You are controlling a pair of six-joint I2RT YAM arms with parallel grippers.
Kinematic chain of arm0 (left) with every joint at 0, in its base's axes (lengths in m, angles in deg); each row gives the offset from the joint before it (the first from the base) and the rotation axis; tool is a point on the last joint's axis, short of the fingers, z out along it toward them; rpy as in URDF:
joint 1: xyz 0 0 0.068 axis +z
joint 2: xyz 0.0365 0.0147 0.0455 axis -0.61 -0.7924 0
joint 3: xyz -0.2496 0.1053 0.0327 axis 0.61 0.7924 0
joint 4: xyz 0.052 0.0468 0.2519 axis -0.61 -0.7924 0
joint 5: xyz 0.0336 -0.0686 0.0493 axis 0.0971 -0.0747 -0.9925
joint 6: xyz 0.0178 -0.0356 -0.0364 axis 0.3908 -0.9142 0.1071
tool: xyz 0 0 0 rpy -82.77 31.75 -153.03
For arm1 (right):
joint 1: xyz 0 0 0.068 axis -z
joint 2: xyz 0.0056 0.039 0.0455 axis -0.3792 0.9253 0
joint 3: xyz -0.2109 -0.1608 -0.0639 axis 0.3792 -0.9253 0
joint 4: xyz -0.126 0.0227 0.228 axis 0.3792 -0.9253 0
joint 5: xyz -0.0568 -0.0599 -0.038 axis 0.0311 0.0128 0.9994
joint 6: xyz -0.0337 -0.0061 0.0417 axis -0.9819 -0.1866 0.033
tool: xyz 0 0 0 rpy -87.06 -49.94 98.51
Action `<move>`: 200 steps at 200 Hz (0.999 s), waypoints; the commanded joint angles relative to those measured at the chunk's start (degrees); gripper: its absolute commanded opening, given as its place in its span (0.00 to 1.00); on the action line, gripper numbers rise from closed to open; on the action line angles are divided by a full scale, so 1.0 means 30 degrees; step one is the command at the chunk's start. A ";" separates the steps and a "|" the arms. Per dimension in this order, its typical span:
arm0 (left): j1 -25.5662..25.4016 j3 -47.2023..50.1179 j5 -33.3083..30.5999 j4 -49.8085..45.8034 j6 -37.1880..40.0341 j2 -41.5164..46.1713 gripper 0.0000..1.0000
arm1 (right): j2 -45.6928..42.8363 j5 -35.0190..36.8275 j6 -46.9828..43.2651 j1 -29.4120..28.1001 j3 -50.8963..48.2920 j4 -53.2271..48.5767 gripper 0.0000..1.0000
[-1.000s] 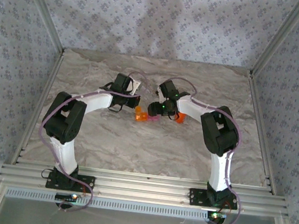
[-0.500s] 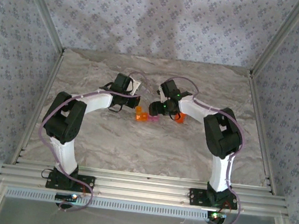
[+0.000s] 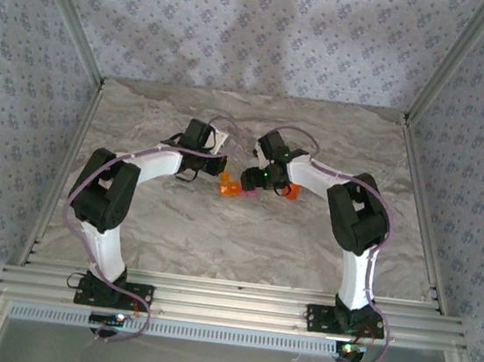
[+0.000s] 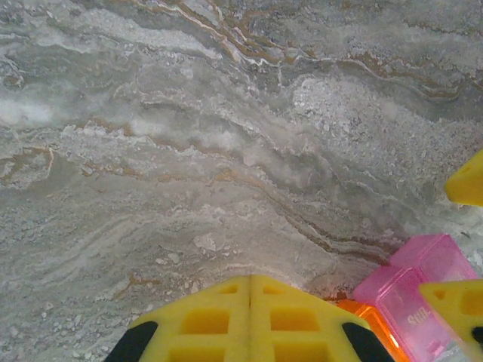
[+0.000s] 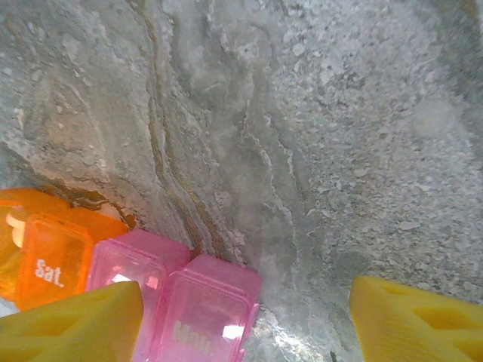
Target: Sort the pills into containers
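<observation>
— Right gripper [image 5: 247, 292] open, jaws spread over the containers [image 5: 181, 294], pink compartment [image 5: 204, 305] between them. Left one?
— Left gripper [image 4: 250, 285] closed on nothing, fingertips pressed together, just beside the orange compartment [image 4: 373, 320]. Containers sit mid-tabletop [image 3: 175, 226], between the two grippers, orange end toward the left.

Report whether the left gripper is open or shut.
Shut. On the left gripper, the yellow fingers press together along a thin seam, nothing between them.
</observation>
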 commanded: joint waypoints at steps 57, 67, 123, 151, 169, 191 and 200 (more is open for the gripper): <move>-0.0530 -0.0121 0.0797 -0.1069 0.0456 0.0193 0.00 | 0.0594 0.0322 -0.0377 -0.0146 0.0044 -0.0715 0.73; -0.0600 0.0012 0.0812 -0.1069 0.0426 0.0361 0.00 | 0.0637 0.0349 -0.0348 -0.0153 0.0019 -0.0734 0.72; -0.1023 0.1107 0.0989 -0.1070 0.0225 0.1213 0.00 | 0.0771 0.0376 -0.0315 -0.0143 -0.0092 -0.0699 0.71; -0.1203 0.1821 0.0895 -0.0930 0.0078 0.1571 0.00 | 0.0858 0.0384 -0.0331 -0.0166 -0.0040 -0.0734 0.71; -0.1278 0.2175 0.0872 -0.0836 0.0006 0.1828 0.00 | 0.0871 0.0384 -0.0384 -0.0175 -0.0029 -0.0745 0.71; -0.1382 0.2503 0.0872 -0.0776 -0.0097 0.2111 0.00 | 0.0927 0.0411 -0.0403 -0.0176 -0.0034 -0.0747 0.71; -0.1453 0.2628 0.0848 -0.0751 -0.0097 0.2210 0.00 | 0.0974 0.0413 -0.0379 -0.0165 -0.0033 -0.0759 0.70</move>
